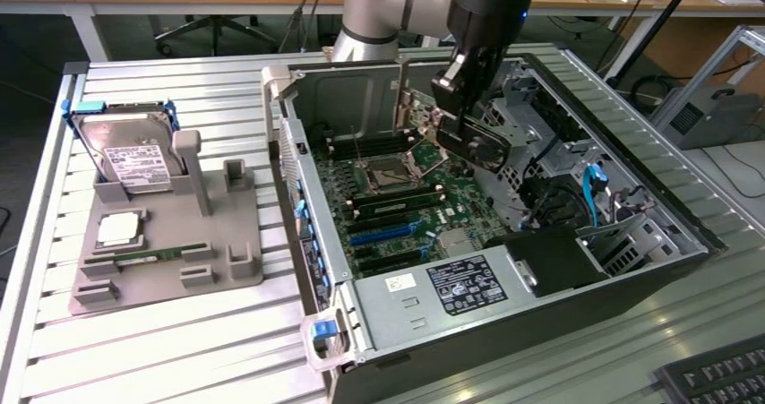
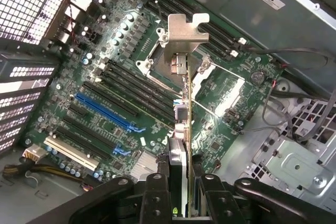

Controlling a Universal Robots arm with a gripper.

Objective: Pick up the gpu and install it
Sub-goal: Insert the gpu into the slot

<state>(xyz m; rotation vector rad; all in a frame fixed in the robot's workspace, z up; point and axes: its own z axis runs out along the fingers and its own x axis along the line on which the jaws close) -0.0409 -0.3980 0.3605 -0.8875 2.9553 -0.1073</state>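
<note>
My gripper (image 2: pixel 183 195) is closed on the gpu (image 2: pixel 182 111). The card stands edge-on between my fingers (image 2: pixel 157 192), and its silvery bracket (image 2: pixel 182 38) is at the end far from me. Under it is the motherboard (image 2: pixel 121 93) of the open computer case (image 1: pixel 347 95).

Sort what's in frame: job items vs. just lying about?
Job: gripper, shut on the gpu; motherboard; open computer case.
Lying about: hard drive, processor chip and memory stick on the grey holder; keyboard.
</note>
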